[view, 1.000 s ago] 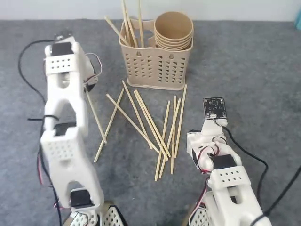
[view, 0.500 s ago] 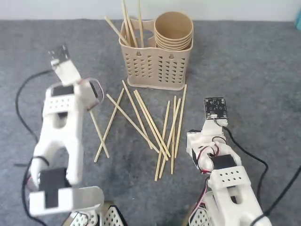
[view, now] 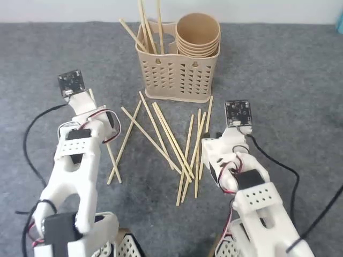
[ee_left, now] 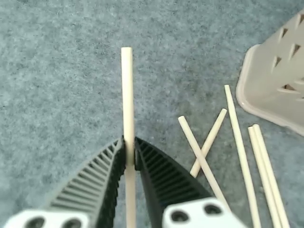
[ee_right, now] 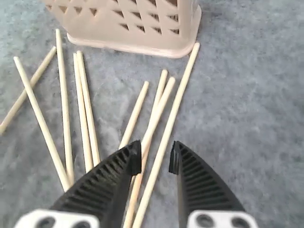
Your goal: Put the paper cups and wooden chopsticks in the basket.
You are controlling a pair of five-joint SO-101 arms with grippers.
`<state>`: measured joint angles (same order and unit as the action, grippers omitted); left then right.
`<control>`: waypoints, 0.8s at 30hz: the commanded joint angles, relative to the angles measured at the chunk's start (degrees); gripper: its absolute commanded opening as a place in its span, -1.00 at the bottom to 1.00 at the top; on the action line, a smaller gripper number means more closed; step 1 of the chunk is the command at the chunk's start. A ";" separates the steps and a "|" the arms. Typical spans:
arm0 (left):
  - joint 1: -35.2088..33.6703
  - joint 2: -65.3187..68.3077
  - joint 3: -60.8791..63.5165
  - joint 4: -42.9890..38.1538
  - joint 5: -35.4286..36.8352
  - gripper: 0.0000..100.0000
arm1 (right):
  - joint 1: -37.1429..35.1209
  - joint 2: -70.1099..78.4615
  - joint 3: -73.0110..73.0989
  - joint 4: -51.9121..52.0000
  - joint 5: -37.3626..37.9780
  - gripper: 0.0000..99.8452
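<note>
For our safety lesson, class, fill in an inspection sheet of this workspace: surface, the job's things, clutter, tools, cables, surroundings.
Surface: grey carpet, lying flat.
Job's things: the basket at the far side holds stacked paper cups and a few upright chopsticks; many loose chopsticks lie in front of it.
Clutter: nothing seen.
Tools: left tool shut on one chopstick; right tool open, above the loose chopsticks.
Cables: black cables trail over the carpet on both sides.
Surroundings: pale wall behind the carpet.
</note>
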<state>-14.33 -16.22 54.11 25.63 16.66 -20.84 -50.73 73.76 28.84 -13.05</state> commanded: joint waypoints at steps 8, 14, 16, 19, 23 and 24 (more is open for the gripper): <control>-2.02 -3.16 -0.13 -3.43 -4.92 -0.98 | 1.01 32.57 -16.00 -14.64 -0.88 -0.80; -1.67 -3.16 0.31 -3.69 -5.10 -0.98 | 4.70 40.31 -17.32 -23.69 -0.88 -0.80; -1.67 -3.08 0.31 -3.69 -5.10 -0.98 | 4.62 40.66 -17.32 -23.87 -0.88 -0.80; -1.67 -3.08 0.22 -3.69 -5.10 -0.98 | 3.82 41.01 -17.32 -23.96 -0.79 -0.80; -1.85 -3.08 0.22 -3.69 -5.10 -0.98 | 2.95 41.10 -17.32 -24.22 -0.79 -0.80; -1.93 -3.08 0.22 -3.69 -5.10 -0.98 | 2.86 41.10 -17.32 -24.22 -0.79 -0.80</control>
<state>-15.74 -16.57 54.73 23.43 12.44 -17.05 -9.32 59.60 6.07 -13.41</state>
